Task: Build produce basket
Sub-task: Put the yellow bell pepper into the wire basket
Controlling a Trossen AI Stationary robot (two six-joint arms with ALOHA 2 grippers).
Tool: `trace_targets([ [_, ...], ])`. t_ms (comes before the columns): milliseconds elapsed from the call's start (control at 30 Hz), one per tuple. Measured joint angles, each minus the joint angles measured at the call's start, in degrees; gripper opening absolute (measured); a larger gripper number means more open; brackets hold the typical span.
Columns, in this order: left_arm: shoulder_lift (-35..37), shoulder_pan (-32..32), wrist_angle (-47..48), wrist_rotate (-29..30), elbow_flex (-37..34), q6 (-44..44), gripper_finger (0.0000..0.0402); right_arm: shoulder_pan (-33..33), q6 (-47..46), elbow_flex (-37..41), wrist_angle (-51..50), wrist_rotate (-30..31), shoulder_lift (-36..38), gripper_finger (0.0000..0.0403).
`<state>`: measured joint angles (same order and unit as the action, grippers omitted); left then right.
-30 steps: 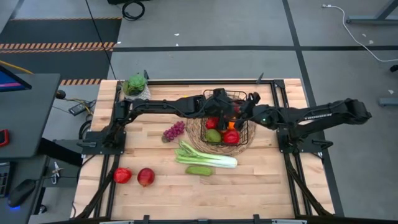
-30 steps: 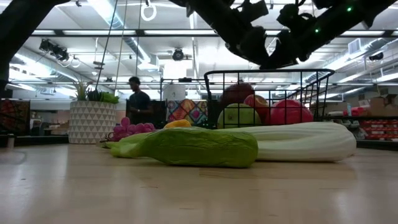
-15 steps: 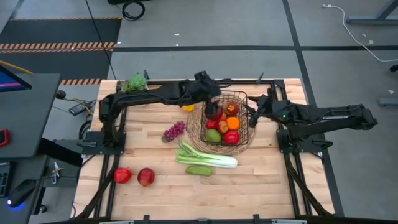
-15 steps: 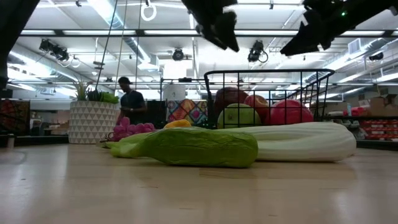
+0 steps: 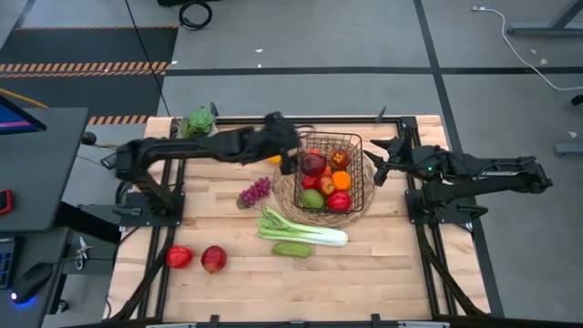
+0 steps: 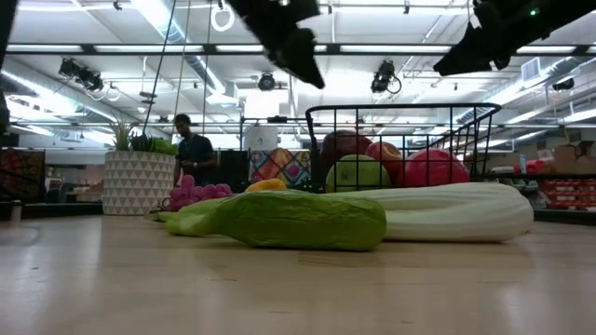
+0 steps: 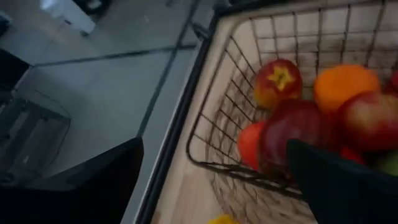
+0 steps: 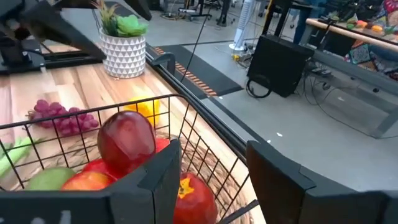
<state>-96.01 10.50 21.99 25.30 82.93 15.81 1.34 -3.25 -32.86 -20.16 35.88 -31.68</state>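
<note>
Black wire-grid basket (image 5: 332, 173), part-filled, seen on a round woven mat (image 5: 284, 189) toward the far right of the desk (image 5: 383, 264).

Tall see-through sides are noted; red apples (image 5: 314, 164), an orange (image 5: 341, 180) and a green fruit (image 5: 312, 198) are held inside. The leek (image 5: 301, 229), cucumber (image 5: 291, 249), grapes (image 5: 254, 191) and two red pieces (image 5: 196, 259) are left outside on the desk. The left end effector (image 5: 290, 144) is raised just left of the basket, fingers spread. The right end effector (image 5: 375, 159) is held right of it, fingers parted, empty.
</note>
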Motion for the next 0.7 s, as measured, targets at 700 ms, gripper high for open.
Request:
trace_targets([
  [700,11.52,8.24,-12.7,-3.75,-31.93,-6.57,0.04,-0.2,3.19,0.0,8.15,-1.44,-0.66,0.0187],
])
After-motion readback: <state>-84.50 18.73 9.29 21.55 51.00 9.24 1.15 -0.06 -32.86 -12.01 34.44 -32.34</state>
